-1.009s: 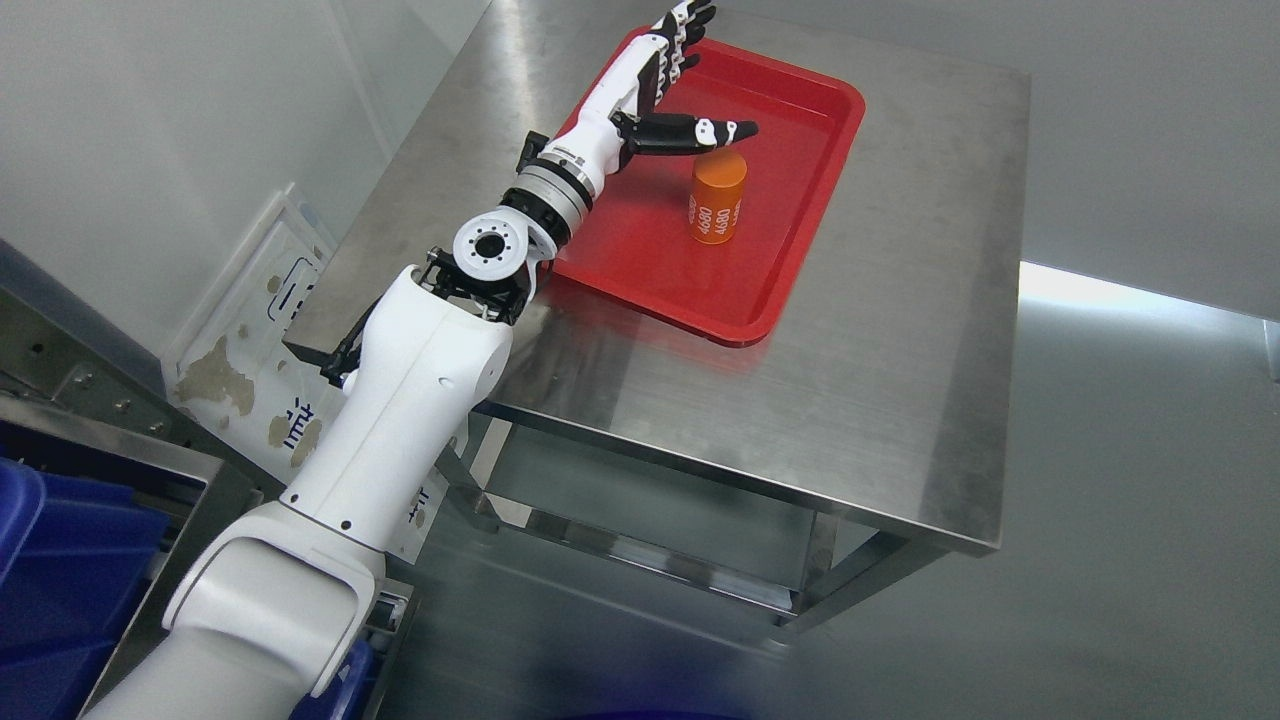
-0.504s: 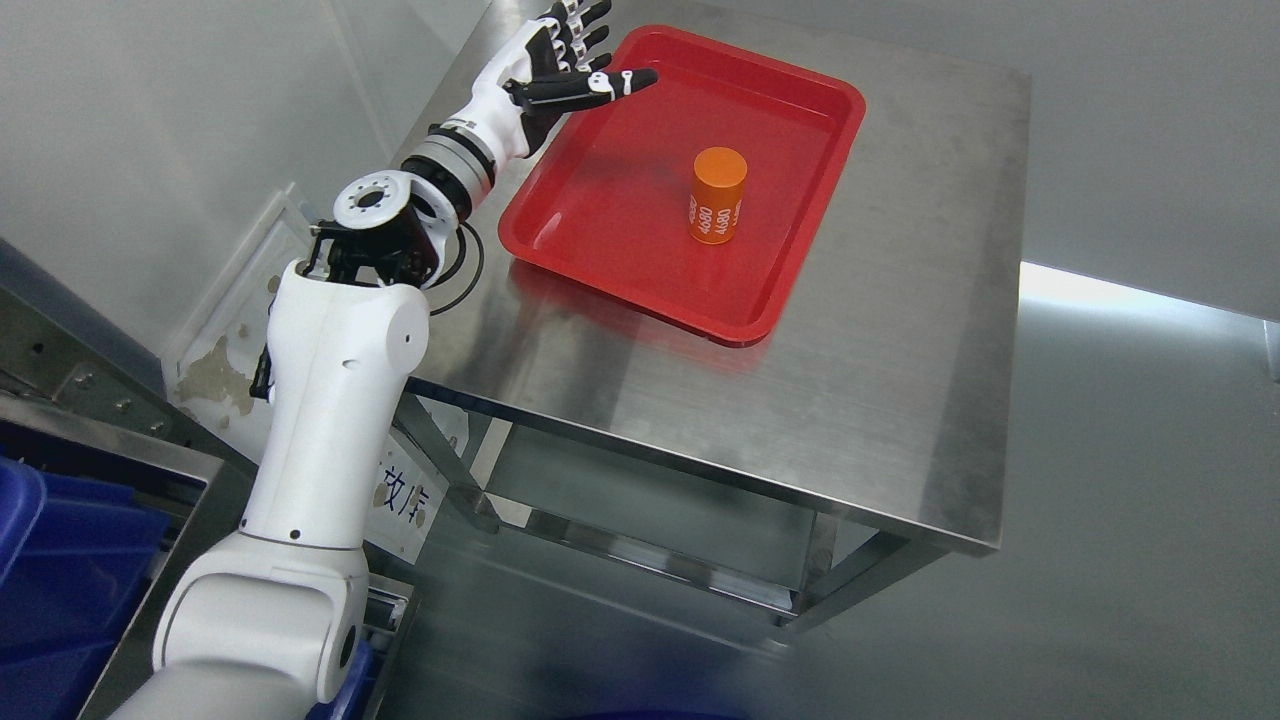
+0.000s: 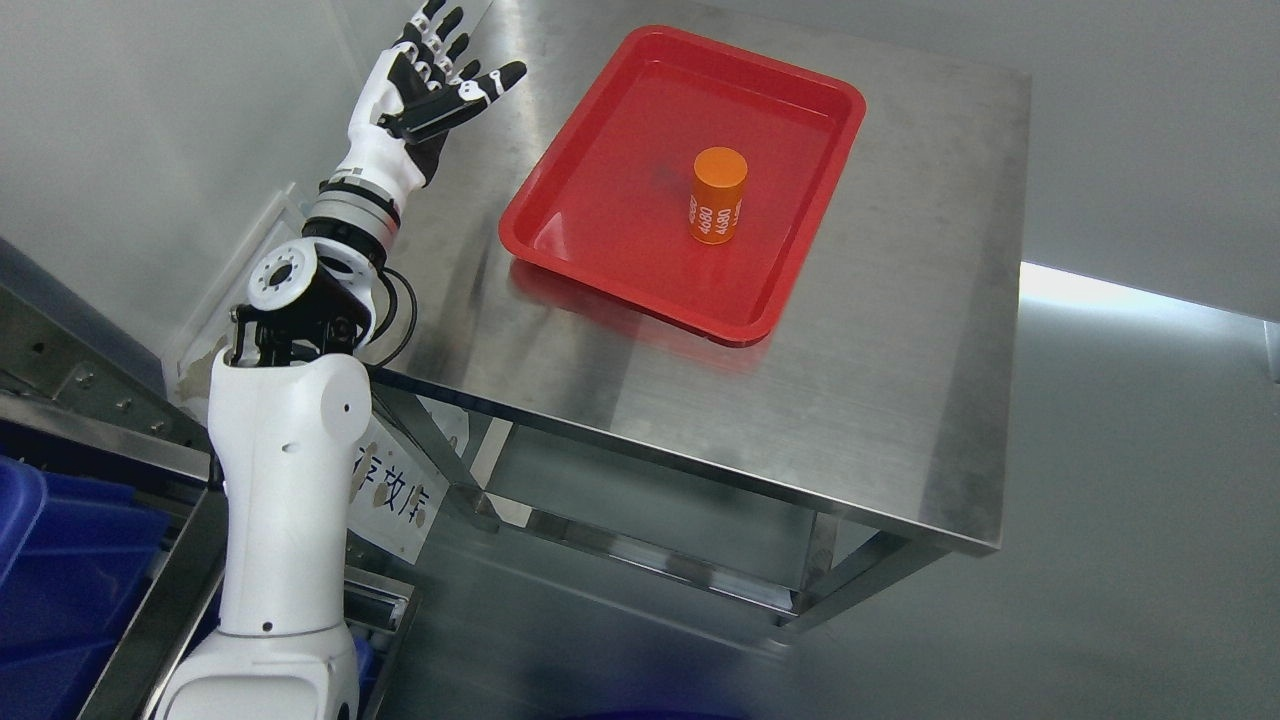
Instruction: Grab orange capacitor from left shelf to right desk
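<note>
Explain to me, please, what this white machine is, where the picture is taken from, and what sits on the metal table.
The picture comes from a camera on a humanoid robot's head, looking down. The white limb entering from the lower left is its left arm, ending in a left hand with spread fingers that hold nothing. On the steel desk lies a red tray, and an orange capacitor stands upright inside it, apart from the hand. Blue bins show at the lower left. The right arm is out of view.

Steel table (image 3: 800, 400) against plain grey walls (image 3: 150, 120)
</note>
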Controlling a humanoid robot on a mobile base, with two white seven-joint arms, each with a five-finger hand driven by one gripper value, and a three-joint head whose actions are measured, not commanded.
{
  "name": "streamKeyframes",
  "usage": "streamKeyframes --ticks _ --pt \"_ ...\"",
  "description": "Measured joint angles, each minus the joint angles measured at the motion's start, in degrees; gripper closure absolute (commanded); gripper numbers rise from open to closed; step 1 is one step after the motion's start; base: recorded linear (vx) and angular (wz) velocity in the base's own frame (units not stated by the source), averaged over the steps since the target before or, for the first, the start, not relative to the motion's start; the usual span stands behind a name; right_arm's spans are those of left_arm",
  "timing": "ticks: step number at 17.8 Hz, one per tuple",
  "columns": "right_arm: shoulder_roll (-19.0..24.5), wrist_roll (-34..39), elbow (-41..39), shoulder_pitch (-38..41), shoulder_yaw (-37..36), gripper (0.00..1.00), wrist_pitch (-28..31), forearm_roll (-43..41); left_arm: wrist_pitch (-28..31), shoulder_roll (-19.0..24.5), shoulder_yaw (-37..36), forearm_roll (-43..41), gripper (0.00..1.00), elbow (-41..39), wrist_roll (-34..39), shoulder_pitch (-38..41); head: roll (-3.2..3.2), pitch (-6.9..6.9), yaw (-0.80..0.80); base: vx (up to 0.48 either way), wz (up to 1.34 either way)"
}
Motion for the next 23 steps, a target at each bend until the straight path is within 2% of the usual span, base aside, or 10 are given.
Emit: streamKeyframes --ticks 5,23 --pt "0.00 0.00 0.00 0.00 0.00 0.00 0.00 0.00 -5.24 0.00 0.67 -0.41 0.00 -4.73 -0.70 5.60 0.00 0.00 0.00 0.000 0.00" --pt "0.00 0.00 0.00 0.00 0.00 0.00 0.00 0.00 -8.08 0.00 -0.02 -0.76 0.00 -11.59 -1.40 8.33 0.00 0.00 0.00 0.000 0.00"
